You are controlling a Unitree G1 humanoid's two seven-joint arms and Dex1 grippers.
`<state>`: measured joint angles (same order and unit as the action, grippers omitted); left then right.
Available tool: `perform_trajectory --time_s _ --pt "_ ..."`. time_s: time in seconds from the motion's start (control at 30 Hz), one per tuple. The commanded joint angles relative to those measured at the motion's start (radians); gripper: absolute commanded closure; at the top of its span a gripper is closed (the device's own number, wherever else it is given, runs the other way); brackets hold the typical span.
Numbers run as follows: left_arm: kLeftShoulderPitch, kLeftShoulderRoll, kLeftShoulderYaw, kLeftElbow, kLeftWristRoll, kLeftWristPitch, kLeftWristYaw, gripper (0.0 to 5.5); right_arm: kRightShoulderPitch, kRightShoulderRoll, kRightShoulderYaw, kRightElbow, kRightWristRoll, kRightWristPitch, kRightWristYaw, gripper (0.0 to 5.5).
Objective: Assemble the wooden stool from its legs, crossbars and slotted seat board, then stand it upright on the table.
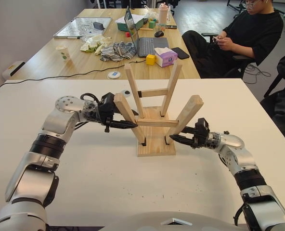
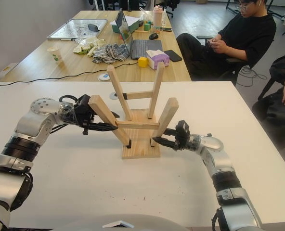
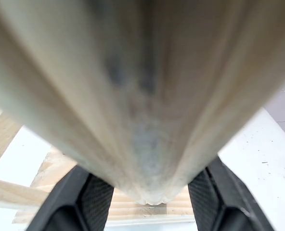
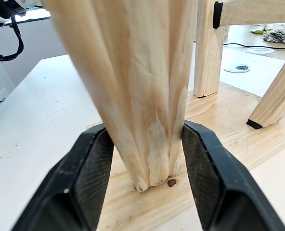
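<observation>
Gripping front-left leg (image 1: 123, 106) about midway up: left gripper (image 1: 131, 125) | right gripper (image 1: 176, 139) clamped on front-right leg (image 1: 190, 109) near seat board (image 1: 154, 149) | stool (image 1: 152, 92) inverted on table (image 1: 84, 183)

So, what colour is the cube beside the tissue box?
The cube is yellow; clearest in left eye view.

a white table (image 1: 99, 187) spans the lower frame; behind it, upper centre, a wooden table (image 1: 41, 62) bears an open laptop (image 1: 147, 44); grey floor (image 1: 200, 14) upper right.
</observation>
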<state>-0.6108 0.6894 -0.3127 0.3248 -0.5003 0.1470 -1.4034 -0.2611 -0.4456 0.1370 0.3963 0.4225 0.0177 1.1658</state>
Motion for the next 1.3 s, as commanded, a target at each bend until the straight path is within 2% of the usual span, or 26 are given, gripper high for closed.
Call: perform_trajectory --time_s 0.03,0.23,0.4,0.57,0.73,0.83,1.0,1.17,1.3 --pt "0.071 -0.028 -0.159 -0.025 0.213 0.04 0.026 3.48 0.066 -0.016 0.127 0.082 -0.181 0.044 -0.034 3.36" --pt "0.09 -0.045 -0.19 -0.061 0.236 0.035 0.043 3.48 0.054 -0.014 0.126 0.03 -0.137 0.117 -0.039 3.37" --pt "0.081 -0.038 -0.218 -0.076 0.267 0.077 0.073 3.48 0.054 -0.073 0.203 0.009 -0.291 -0.049 -0.049 3.37" --pt "-0.004 -0.038 -0.389 -0.073 0.434 0.18 0.08 3.48 0.042 -0.1 0.261 -0.105 -0.33 -0.046 -0.051 3.37" --pt "0.024 -0.003 -0.512 -0.05 0.536 0.162 0.053 3.48 0.041 -0.09 0.279 -0.151 -0.308 0.003 -0.054 3.37" --pt "0.095 0.04 -0.58 -0.078 0.603 0.126 0.052 3.48 0.02 -0.06 0.305 -0.206 -0.295 0.044 -0.055 3.37" --pt "0.178 0.099 -0.636 -0.08 0.675 0.068 0.041 3.48 -0.103 -0.008 0.416 -0.28 -0.356 0.134 -0.016 3.37" --pt "0.177 0.048 -0.685 -0.026 0.698 0.049 0.051 3.48 -0.165 0.09 0.473 -0.309 -0.281 0.309 0.009 3.37" --pt "0.236 0.034 -0.721 0.023 0.716 0.034 0.086 3.48 -0.123 0.054 0.509 -0.351 -0.241 0.429 0.045 3.37"
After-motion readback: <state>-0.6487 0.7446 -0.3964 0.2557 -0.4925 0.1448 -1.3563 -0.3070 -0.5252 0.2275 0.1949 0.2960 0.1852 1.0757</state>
